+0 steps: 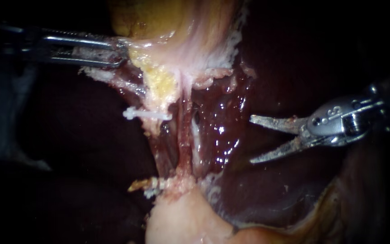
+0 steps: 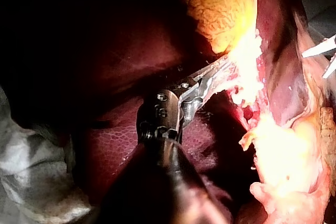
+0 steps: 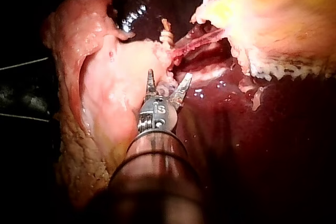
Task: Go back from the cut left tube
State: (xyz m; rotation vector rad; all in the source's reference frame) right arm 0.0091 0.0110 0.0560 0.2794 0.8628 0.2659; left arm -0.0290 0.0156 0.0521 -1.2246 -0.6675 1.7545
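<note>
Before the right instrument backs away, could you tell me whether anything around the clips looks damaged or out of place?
Nothing stands out. The white clip and the lower clips sit across their stumps. The right instrument, jaws open, hangs clear of tissue; the left instrument grips the gallbladder at its edge.

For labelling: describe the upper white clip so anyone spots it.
Find the left instrument gripping pale tissue. Follow the yellow fat down: the upper clip lies crosswise at its end. It is plain white; the lower clips are brown-tipped.
</note>
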